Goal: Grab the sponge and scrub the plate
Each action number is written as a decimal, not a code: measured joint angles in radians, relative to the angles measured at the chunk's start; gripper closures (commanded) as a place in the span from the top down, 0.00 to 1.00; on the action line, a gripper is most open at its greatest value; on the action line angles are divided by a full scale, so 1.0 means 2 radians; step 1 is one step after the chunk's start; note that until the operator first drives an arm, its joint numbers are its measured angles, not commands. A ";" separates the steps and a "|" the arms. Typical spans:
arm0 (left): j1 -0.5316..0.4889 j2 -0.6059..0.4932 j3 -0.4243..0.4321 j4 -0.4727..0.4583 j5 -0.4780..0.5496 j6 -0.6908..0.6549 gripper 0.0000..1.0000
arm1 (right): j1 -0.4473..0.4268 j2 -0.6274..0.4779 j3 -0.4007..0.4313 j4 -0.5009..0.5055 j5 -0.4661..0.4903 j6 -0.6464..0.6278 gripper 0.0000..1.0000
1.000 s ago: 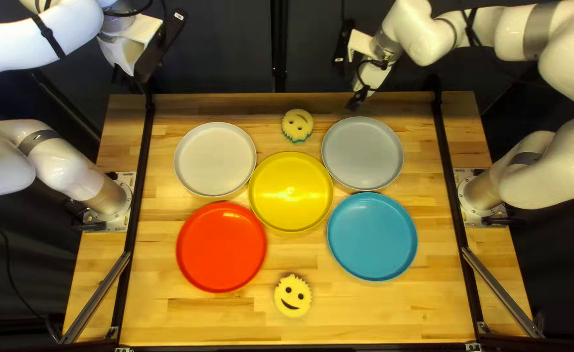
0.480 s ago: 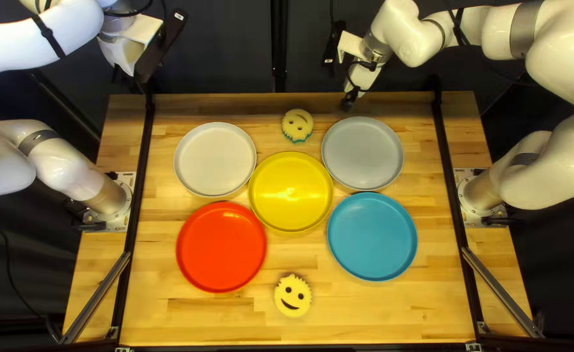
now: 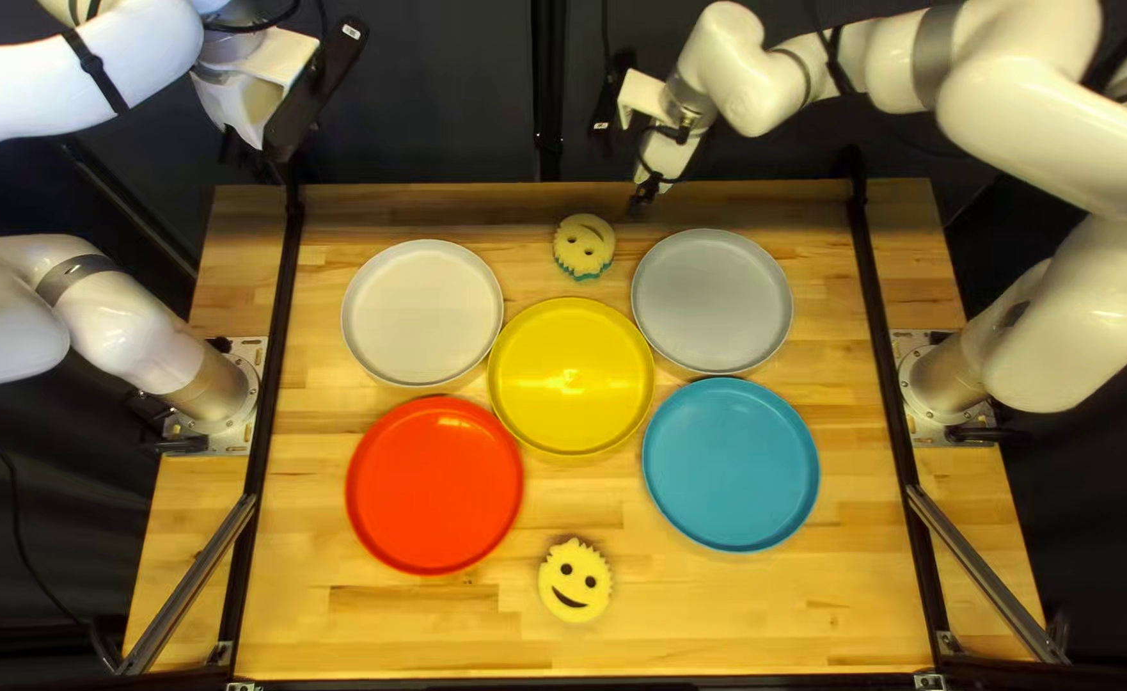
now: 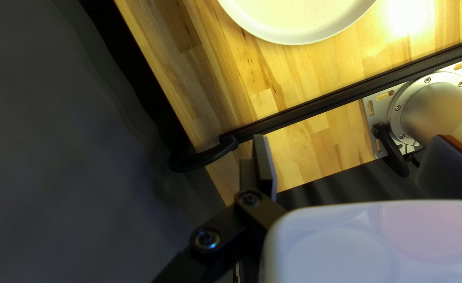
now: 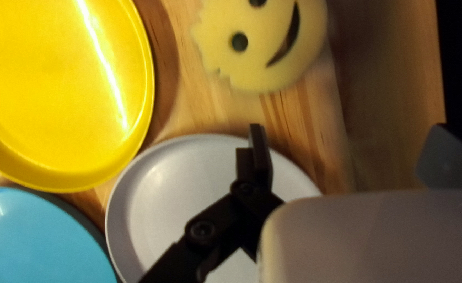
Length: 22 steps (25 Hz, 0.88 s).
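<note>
- Wooden counter (image 3: 743, 614), with dark curtain (image 3: 436, 90) behind the far edge.
- On it lie one near sponge (image 3: 575, 582), one far sponge (image 3: 585, 251), five plates (image 3: 571, 378).
- Left pincer (image 3: 257, 113), right pincer (image 3: 644, 201): both released.

2 smiles turned up, 5 round dishes lying flat

Near the middle of the table's (image 3: 768, 617) far edge I see the far sponge (image 3: 583, 250), round and pale yellow, green showing beneath its jagged side, smile toward that edge. Near the middle of the near edge lies the yellow near sponge (image 3: 575, 584), smile toward that edge. My rimmed plates lie face up: off-white plate (image 3: 422, 312) toward the far left corner, grey plate (image 3: 712, 302) far right, red plate (image 3: 434, 484) near left, blue plate (image 3: 731, 463) near right, yellow plate (image 3: 571, 376) between.
</note>
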 measured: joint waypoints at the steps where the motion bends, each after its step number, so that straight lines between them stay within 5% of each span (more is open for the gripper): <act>1: 0.000 0.000 0.000 0.000 0.000 0.000 1.00 | 0.000 0.008 -0.006 0.003 0.000 -0.003 1.00; 10: 0.000 0.000 0.000 0.000 0.000 0.000 1.00 | 0.017 0.051 -0.032 0.005 0.000 -0.008 0.97; 17: 0.000 0.000 0.000 0.000 0.000 0.000 1.00 | 0.019 0.071 -0.050 -0.003 0.010 -0.013 0.46; 21: 0.000 0.000 0.000 0.000 0.000 0.000 1.00 | 0.018 0.074 -0.055 -0.004 0.015 -0.014 0.32; 22: 0.000 0.000 0.000 0.000 0.000 0.000 1.00 | 0.017 0.076 -0.057 -0.005 0.016 -0.014 0.06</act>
